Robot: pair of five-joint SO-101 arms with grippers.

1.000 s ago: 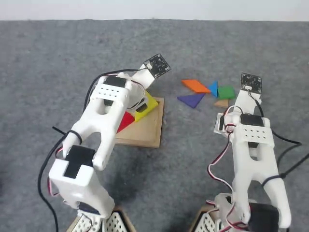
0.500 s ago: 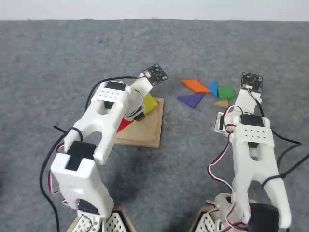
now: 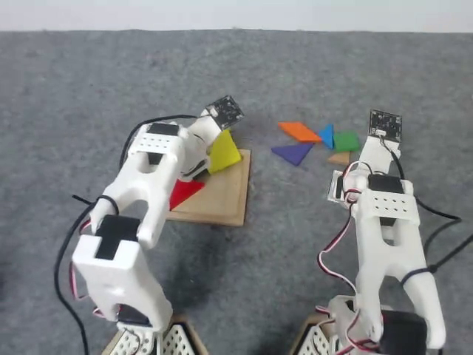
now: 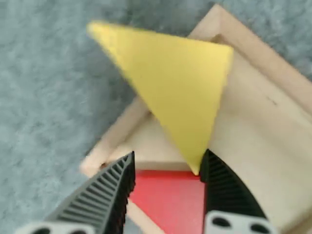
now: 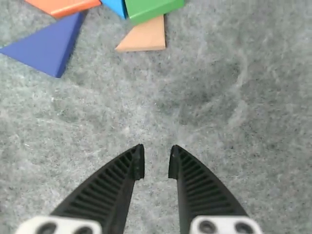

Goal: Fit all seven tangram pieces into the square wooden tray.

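While atilt, yellow triangle (image 4: 180,92) against left gripper's right pincer.

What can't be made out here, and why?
High view: left arm covers part of the square wooden tray and red triangle piece.
Left wrist view: yellow triangle piece blurred; flat or tilted unclear.
Right wrist view: green square piece cut off by edge.

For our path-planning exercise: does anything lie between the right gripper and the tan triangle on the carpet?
Nothing visible does: only bare carpet separates the right gripper from the tan triangle; the green piece sits beyond it.
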